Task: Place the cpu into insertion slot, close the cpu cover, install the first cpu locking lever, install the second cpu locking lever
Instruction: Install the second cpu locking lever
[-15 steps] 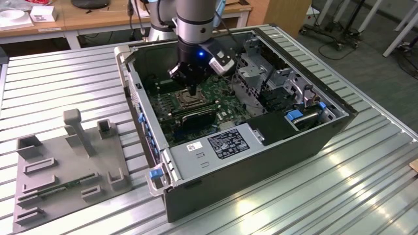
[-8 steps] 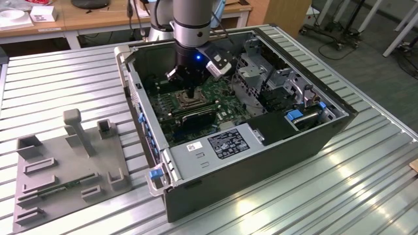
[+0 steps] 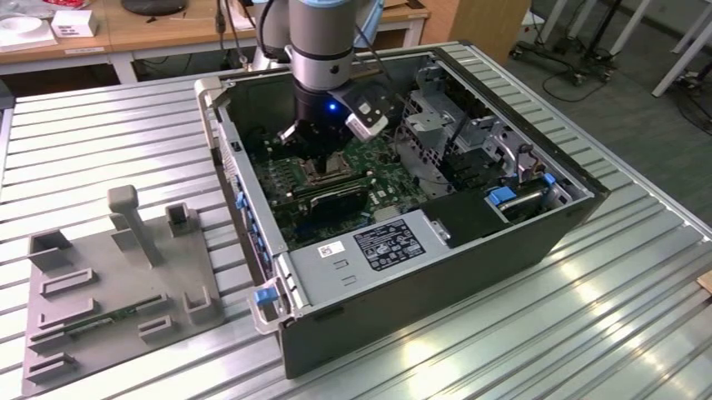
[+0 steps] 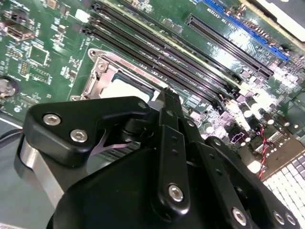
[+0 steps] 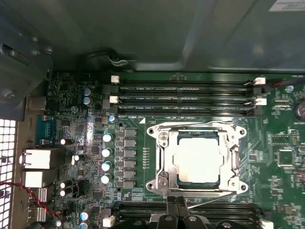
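Observation:
The cpu (image 5: 198, 159) lies flat in its socket on the green motherboard, its pale face bright; it also shows in the second wrist view as the cpu (image 4: 125, 88). The silvery cpu cover (image 5: 164, 160) is down around it, framing its edges. A thin metal locking lever (image 5: 212, 200) slants off the socket's edge nearest the fingers. My gripper (image 5: 176, 206) sits at that edge with its black fingers (image 4: 169, 102) pressed together and nothing visible between them. In the exterior view the gripper (image 3: 320, 160) hangs inside the open computer case, over the socket.
Black memory slots (image 5: 186, 88) run along both sides of the socket. Capacitors (image 5: 106, 152) stand beside it. The case walls (image 3: 228, 158), a drive cage (image 3: 445, 125) and a grey white-labelled box (image 3: 384, 246) close in the board. A grey fixture plate (image 3: 112, 292) lies on the table.

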Robot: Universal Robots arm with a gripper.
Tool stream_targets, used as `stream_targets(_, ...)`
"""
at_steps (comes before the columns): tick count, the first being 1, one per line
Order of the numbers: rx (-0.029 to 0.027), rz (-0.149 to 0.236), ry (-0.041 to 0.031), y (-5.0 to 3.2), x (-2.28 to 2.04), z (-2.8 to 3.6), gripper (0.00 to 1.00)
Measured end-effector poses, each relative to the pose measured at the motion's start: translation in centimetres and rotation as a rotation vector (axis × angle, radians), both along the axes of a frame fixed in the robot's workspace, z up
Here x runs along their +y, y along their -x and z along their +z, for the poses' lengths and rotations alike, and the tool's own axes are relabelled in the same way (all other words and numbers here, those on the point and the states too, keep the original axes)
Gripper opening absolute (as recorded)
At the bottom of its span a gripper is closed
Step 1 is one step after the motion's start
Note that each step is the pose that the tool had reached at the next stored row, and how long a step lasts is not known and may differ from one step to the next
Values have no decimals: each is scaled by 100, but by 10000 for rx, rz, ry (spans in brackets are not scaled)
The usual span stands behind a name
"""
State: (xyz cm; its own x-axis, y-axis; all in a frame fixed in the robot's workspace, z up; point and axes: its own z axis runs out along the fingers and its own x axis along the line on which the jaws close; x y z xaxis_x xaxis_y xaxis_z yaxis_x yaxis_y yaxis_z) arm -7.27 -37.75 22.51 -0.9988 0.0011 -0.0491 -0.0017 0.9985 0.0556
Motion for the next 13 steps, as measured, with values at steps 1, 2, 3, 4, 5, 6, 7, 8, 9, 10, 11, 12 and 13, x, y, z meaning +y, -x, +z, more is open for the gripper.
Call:
stream_targets(1,1,0,0,6,0,-13,11)
stream_targets(2,1,0,0,13,0,-27,11)
stream_targets(3,1,0,0,21,0,-43,11)
stream_targets(4,1,1,0,29,0,-59,11)
stream_targets(5,0,0,-1,38,0,-75,11)
stream_targets(6,1,1,1,47,0,-93,11)
stream_targets(7,1,1,2,55,0,-110,11)
stream_targets(8,1,0,1,61,0,-125,11)
stream_targets(9,1,0,1,66,0,-139,11)
stream_targets(10,1,0,1,69,0,-149,11)
stream_targets(11,2,1,1,69,-1,-153,11)
stream_targets(12,2,1,1,69,-1,-153,11)
stream_targets(13,2,1,2,69,-1,-153,11)
